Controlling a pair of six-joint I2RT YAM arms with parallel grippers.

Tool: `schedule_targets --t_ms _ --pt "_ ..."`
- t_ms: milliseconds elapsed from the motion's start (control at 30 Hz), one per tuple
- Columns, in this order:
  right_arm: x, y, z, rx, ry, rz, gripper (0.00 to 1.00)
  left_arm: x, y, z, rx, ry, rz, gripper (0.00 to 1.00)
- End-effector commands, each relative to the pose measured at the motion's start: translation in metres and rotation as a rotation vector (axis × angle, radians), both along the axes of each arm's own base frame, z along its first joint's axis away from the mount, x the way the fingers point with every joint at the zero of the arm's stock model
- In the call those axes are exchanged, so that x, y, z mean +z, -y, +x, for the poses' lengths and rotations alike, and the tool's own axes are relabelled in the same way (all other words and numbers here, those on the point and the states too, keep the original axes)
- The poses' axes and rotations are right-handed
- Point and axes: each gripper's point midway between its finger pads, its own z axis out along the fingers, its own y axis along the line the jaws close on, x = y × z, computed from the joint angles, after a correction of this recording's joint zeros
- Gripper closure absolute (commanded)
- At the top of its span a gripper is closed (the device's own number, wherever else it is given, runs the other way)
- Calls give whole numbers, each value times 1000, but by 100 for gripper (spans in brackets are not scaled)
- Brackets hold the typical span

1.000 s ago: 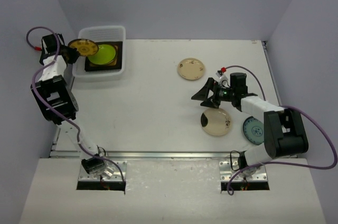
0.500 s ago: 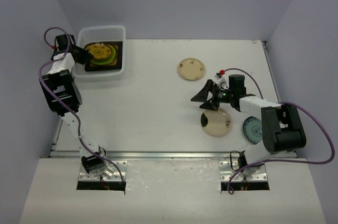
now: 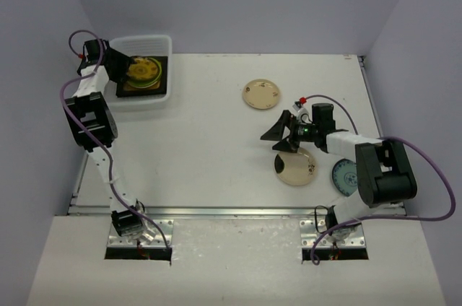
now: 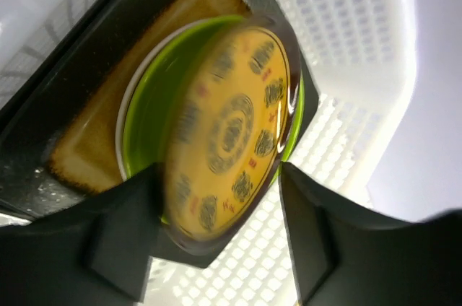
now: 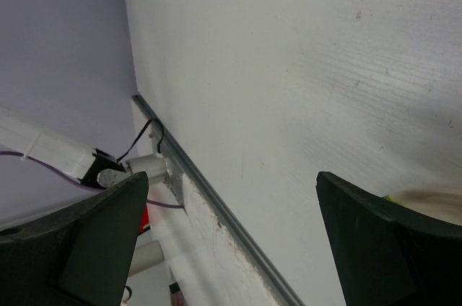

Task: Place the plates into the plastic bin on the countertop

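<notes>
Left jaws spread, patterned plate [image 4: 231,133] blurred between, bin [image 4: 346,68] cropped

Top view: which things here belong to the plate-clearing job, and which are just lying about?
Job: bin, stacked plates inside, far cream plate, near cream plate, blue plate.
Just there: purple cables, metal rail.

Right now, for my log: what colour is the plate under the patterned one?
Lime-green plate; left wrist view.

Robot lab test cell, pretty clearly: white countertop [image 3: 209,147] boxed in by plain lavender panels [image 3: 238,3], purple-cabled robot arms [image 3: 90,115] bolted by its metal rail [image 3: 231,212].
</notes>
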Motion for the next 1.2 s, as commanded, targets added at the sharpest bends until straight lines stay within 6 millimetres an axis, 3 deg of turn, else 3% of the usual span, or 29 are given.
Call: schedule_targets --t_ms 0,33,300,500,667,767,833,967,1000,1100,1167 --pt "4 -1 8 10 40 15 1 18 14 7 -26 31 22 10" --pt "4 -1 9 10 39 15 1 24 15 6 -28 40 30 1" --pt "3 8 27 -32 63 -87 1 75 14 0 -46 102 117 0" --pt "8 26 65 -109 91 -241 1 54 15 -12 -75 9 125 0" --pt "-11 32 84 -120 10 -262 1 28 32 -16 -147 -27 32 0" --pt "-20 42 103 -160 -24 -284 1 31 36 -25 -153 -36 24 0" --pt "-27 53 113 -201 -48 -300 1 42 35 -30 -139 -22 45 0" --pt "-43 76 148 -288 -89 -341 1 81 36 -63 -127 33 114 0" --pt "-45 78 154 -296 -92 -342 1 101 37 -73 -124 63 133 0" --pt "-66 79 171 -297 -129 -340 1 112 45 -104 -131 80 139 0" --pt "-64 79 190 -301 -112 -335 1 129 56 -117 -153 135 133 0"
